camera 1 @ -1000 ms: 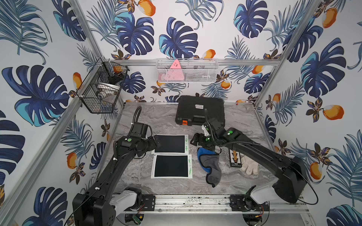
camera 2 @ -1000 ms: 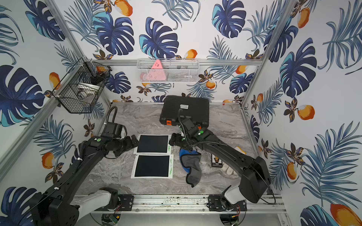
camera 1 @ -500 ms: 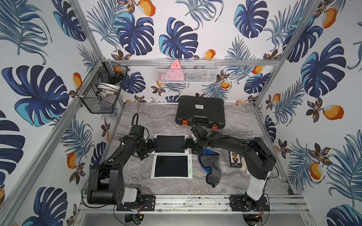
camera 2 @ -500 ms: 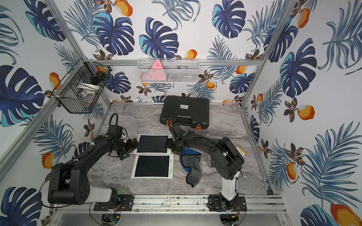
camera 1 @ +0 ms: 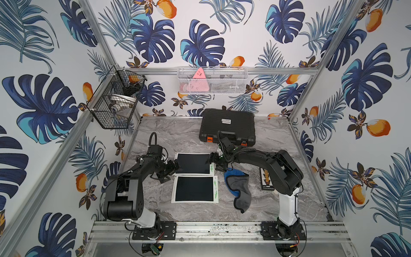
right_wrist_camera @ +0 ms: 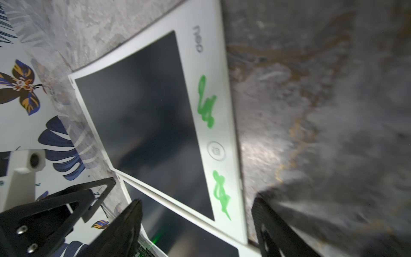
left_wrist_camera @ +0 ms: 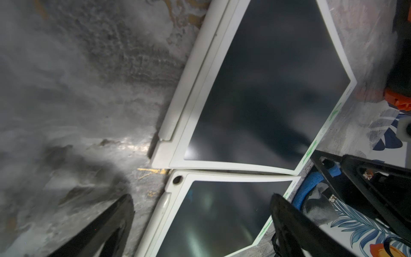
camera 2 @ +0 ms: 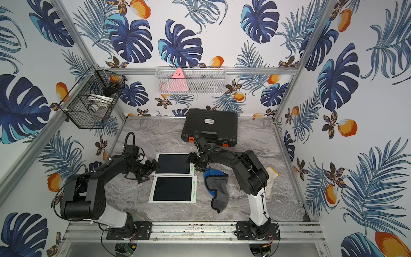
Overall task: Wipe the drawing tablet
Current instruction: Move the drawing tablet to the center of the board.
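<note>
The far drawing tablet [camera 1: 193,163] lies flat on the bench [camera 1: 178,138], edge to edge with another tablet [camera 1: 194,188], between the left end effector [camera 1: 174,166] and right end effector [camera 1: 214,162], both open, holding nothing.

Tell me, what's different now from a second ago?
Both arms lowered toward the bench. The right hand slid sideways toward the green-marked edge of the far drawing tablet; the left hand barely shifted sideways at its opposite end. Both hands are open and empty; nothing was grasped or released. The near drawing tablet, blue-grey cloth and black case stayed put.
</note>
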Available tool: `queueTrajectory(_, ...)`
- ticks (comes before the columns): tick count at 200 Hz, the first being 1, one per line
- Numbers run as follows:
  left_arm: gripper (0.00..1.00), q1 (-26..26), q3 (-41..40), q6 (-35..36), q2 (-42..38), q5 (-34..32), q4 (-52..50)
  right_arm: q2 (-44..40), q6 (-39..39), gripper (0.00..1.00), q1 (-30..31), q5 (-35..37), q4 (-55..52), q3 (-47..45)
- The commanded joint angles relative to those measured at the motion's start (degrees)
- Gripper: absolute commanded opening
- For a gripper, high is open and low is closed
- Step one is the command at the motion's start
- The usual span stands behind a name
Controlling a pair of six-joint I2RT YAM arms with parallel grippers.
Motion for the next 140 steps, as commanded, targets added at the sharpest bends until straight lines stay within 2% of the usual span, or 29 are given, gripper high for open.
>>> queueTrajectory(1,0.99,0.1,0.0,0.5,1.2,1.5,2.2,2.7,1.6,0.81,0.0,0.2,-1.7,1.0)
queueTrajectory(60,0.99,0.4,5.5,-1.0,7.4,0.0,4.7,9.1,1.8,0.81,-0.1,-1.7,-3.0,9.4)
queueTrajectory(106,0.99,1.1,11.6,0.0,12.1,-2.4,3.5,16.7,0.8,0.81,-0.2,-3.5,-7.0,21.7)
queueTrajectory(123,0.99,1.2,12.5,0.6,11.1,-4.5,2.2,16.3,-0.7,0.81,-0.3,-2.3,-9.3,24.1)
queueTrajectory(140,0.99,1.0,12.8,0.7,8.4,-6.0,-0.1,11.6,-2.9,0.8,-0.4,0.9,-10.8,23.1)
